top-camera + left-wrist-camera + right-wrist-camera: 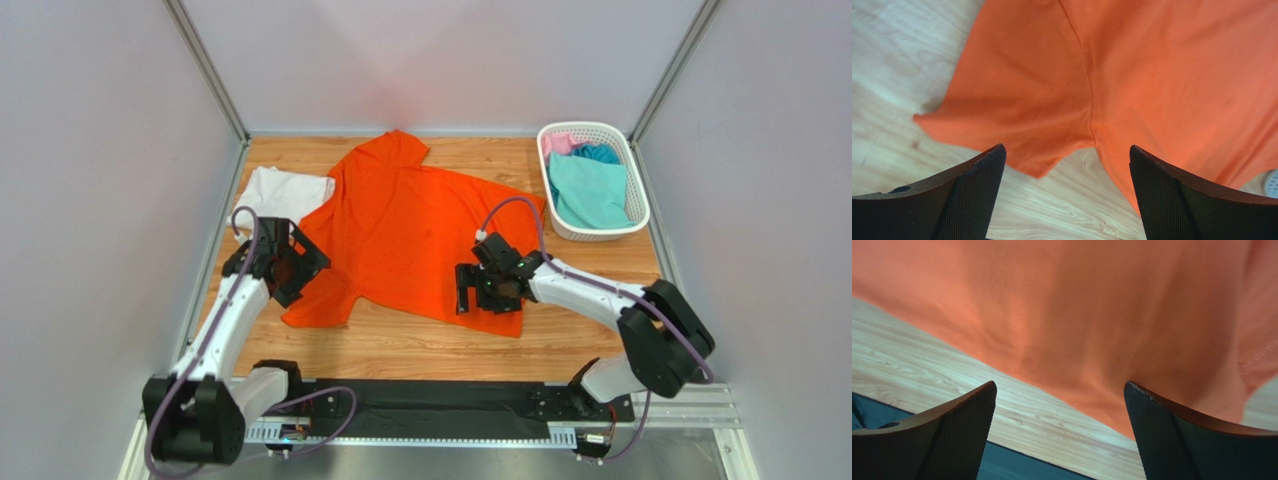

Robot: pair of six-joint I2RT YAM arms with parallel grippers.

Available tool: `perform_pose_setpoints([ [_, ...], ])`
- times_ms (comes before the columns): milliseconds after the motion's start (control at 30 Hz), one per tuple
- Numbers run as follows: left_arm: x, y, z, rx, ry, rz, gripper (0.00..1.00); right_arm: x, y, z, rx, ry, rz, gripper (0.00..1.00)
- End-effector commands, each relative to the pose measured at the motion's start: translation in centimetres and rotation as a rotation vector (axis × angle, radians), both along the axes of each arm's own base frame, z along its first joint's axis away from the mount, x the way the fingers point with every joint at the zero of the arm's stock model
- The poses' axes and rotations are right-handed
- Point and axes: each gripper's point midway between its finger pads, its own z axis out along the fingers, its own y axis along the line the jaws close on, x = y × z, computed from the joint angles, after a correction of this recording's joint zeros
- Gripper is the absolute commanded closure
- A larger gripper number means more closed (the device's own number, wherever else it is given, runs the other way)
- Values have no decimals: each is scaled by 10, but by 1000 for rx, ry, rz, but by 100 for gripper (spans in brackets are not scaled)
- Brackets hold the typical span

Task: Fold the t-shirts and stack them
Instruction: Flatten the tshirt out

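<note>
A bright orange t-shirt (405, 225) lies spread on the wooden table. A folded white t-shirt (272, 190) lies at its left. My left gripper (285, 262) is open over the shirt's left sleeve; in the left wrist view the sleeve (1017, 105) and armpit seam lie just ahead of my open fingers (977, 195). My right gripper (490, 287) is open at the shirt's near right hem; the right wrist view shows the hem edge (1082, 340) between and ahead of my fingers (1162, 435). Teal, pink and blue shirts (588, 185) lie in the basket.
A white lattice basket (640, 205) stands at the back right of the table. Grey walls enclose the table on three sides. A black strip and metal rail (440, 405) run along the near edge between the arm bases.
</note>
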Motion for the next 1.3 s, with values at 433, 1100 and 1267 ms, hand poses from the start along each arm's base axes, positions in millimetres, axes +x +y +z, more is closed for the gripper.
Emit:
perform_pose_setpoints([
  [433, -52, -29, -95, -135, 393, -142, 0, -44, -41, -31, -102, 95, -110, 0],
  [1100, -76, -3, 17, -19, 33, 5, 0, 40, -67, 74, -18, -189, -265, 0],
  [1267, -21, -26, 33, -83, -78, -125, 0, 104, -76, 67, -44, -195, -313, 0],
])
